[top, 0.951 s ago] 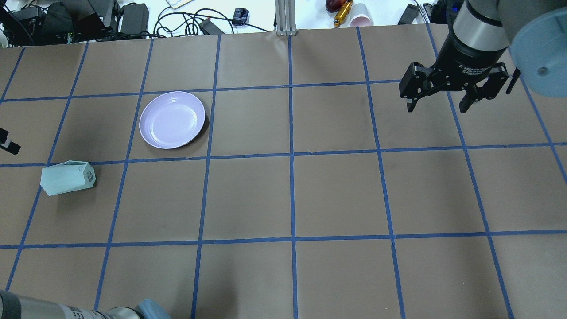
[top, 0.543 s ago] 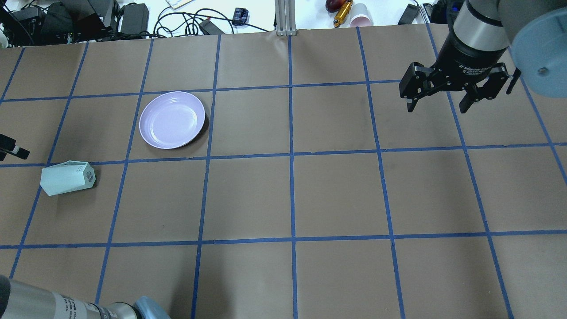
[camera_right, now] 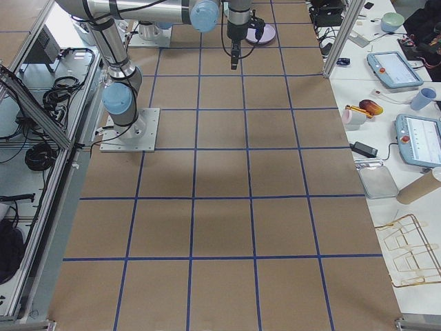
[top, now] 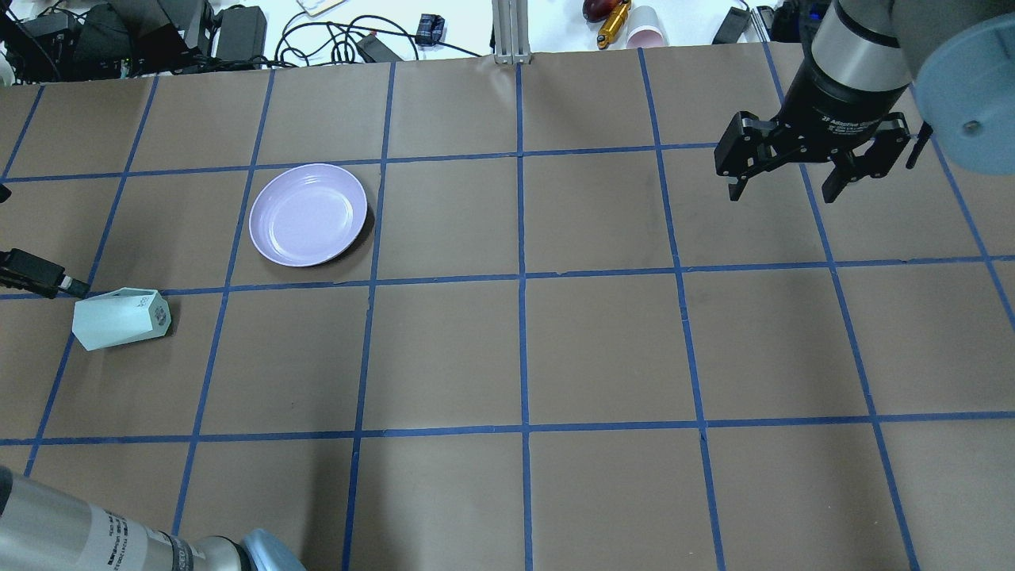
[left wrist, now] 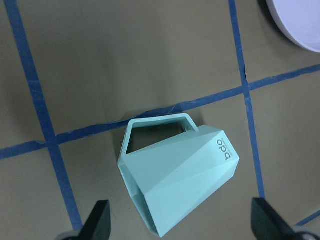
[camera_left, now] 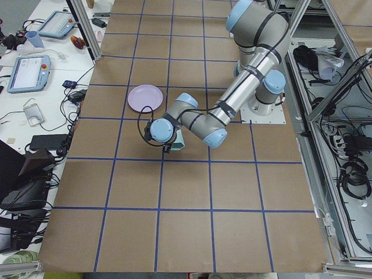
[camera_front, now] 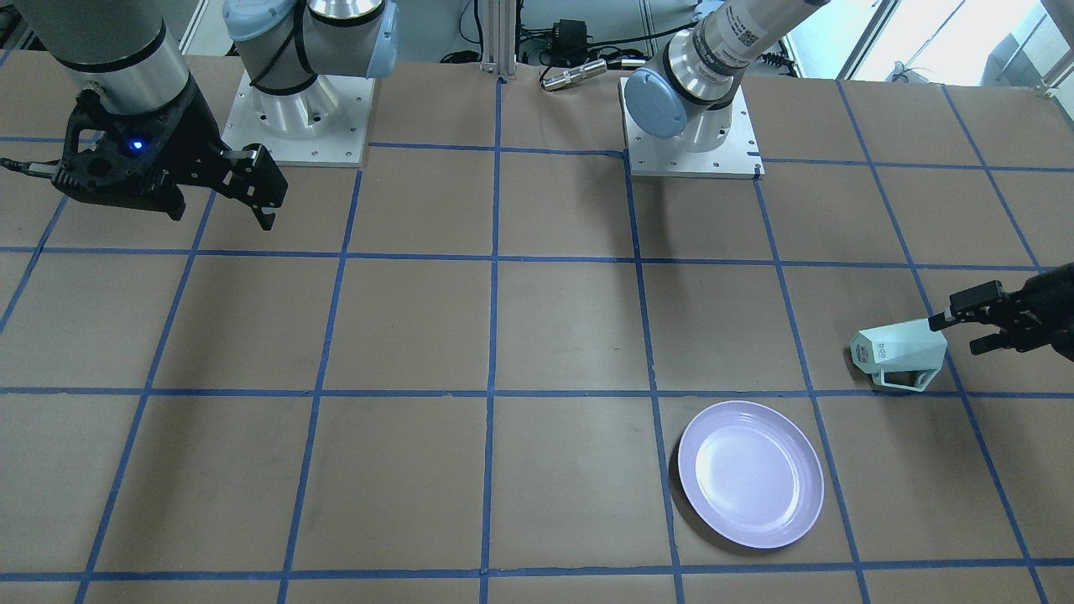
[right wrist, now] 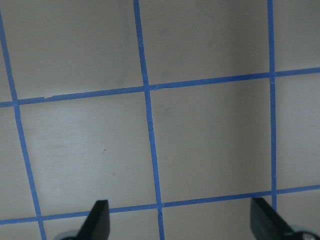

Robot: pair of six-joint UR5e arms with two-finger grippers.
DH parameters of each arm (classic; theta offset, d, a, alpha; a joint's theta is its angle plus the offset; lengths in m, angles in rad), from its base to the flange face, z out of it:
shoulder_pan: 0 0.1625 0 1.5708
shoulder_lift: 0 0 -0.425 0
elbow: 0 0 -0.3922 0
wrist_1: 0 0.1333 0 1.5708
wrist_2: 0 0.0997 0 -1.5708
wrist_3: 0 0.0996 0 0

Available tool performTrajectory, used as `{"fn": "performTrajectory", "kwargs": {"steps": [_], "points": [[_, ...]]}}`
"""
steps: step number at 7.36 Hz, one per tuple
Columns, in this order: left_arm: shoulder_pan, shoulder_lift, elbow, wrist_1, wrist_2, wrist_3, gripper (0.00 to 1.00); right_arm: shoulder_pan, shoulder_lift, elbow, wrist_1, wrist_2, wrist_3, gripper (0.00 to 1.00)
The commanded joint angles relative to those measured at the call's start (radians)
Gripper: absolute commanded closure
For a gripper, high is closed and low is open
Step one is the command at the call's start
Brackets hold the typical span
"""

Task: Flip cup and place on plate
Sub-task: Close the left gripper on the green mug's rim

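The pale mint-green cup (top: 119, 319) lies on its side near the table's left edge, wide rim toward my left gripper and lettered base away from it. In the left wrist view the cup (left wrist: 180, 170) shows its handle lying flat on the table. My left gripper (camera_front: 955, 333) is open, low and just beside the cup's (camera_front: 898, 352) rim end, not holding it. One of its fingers (top: 36, 272) shows in the overhead view. The lavender plate (top: 308, 214) sits empty, farther away and to the right of the cup. My right gripper (top: 783, 190) is open and empty, hovering far right.
Cables, power bricks and a pink paper cup (top: 646, 36) lie beyond the table's far edge, by an aluminium post (top: 511, 32). The two arm bases (camera_front: 298, 117) stand on my side of the table. Brown paper with a blue tape grid covers the table.
My left gripper has moved right toward the cup's rim end. The cup, the plate and the right arm have not moved.
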Motion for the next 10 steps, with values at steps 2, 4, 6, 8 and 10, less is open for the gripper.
{"fn": "performTrajectory", "kwargs": {"steps": [2,4,6,8,10], "points": [[0.000,-0.057,-0.005,-0.001,-0.048,-0.011,0.00,0.000,0.001,0.001,0.000,0.000,0.000,0.00],[0.000,-0.059,-0.006,-0.014,-0.065,-0.037,0.02,0.000,0.001,-0.001,0.000,0.000,0.000,0.00],[0.000,-0.059,-0.018,-0.055,-0.064,-0.087,0.25,0.000,-0.001,0.001,0.000,0.000,0.000,0.00],[0.000,-0.050,-0.014,-0.076,-0.064,-0.117,0.78,0.000,0.001,0.001,0.000,0.002,0.000,0.00],[0.000,-0.028,-0.002,-0.078,-0.059,-0.121,1.00,0.000,0.001,-0.001,0.000,0.000,0.000,0.00]]}}
